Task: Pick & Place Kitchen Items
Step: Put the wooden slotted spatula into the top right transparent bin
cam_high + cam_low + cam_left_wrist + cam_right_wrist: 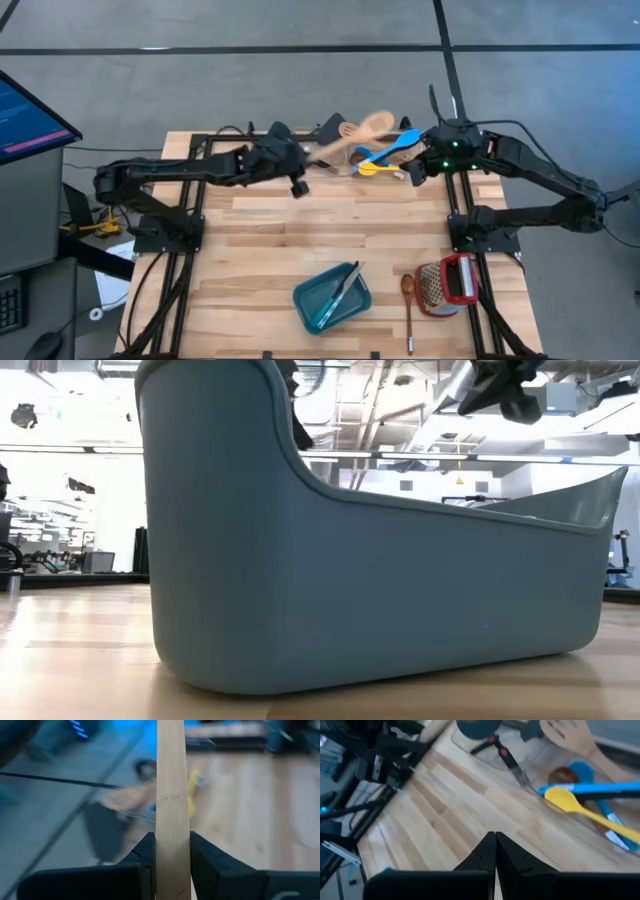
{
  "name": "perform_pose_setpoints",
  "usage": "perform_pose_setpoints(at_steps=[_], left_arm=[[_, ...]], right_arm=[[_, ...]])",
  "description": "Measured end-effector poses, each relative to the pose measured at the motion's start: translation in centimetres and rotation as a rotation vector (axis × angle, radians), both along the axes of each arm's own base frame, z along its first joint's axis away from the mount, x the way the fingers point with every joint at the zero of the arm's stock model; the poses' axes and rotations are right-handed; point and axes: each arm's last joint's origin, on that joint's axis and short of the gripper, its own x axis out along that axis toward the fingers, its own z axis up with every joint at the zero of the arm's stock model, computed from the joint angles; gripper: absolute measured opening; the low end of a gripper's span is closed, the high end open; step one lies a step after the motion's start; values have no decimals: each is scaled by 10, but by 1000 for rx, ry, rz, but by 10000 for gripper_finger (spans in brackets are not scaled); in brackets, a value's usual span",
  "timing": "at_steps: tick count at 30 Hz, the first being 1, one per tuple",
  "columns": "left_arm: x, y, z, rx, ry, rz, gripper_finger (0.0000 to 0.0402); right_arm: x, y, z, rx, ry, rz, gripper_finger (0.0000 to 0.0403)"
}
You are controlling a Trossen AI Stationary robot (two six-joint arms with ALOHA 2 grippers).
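On the wooden table, a teal bin, wooden spoon.

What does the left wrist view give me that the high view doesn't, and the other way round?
Only the left wrist view: the left tool clamped on a pale wooden handle, a finger on each side. Only the high view: the teal bin, the brown wooden spoon and grater at the near edge, and the right tool by the utensil pile. Both: the yellow spoon, the wooden table.
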Motion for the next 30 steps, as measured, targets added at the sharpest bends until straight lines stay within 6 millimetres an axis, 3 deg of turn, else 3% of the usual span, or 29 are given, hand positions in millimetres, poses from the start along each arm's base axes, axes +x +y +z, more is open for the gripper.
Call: perform_pose_setpoints(at_steps=[4,11,16,22,30], left_arm=[[-13,1,20,72,-63,117,60],[-19,2,27,141,-80,256,58],[-18,2,26,141,-80,254,58],[-17,2,28,142,-94,255,58],[-17,2,29,141,-105,252,58]], right_arm=[[5,-2,5,-27,-65,-3,0],[33,-12,4,-170,-311,30,0],[43,-21,-16,-242,-468,9,0],[49,-30,-43,-271,-807,-54,0],[75,-42,-75,-153,-816,-94,0]])
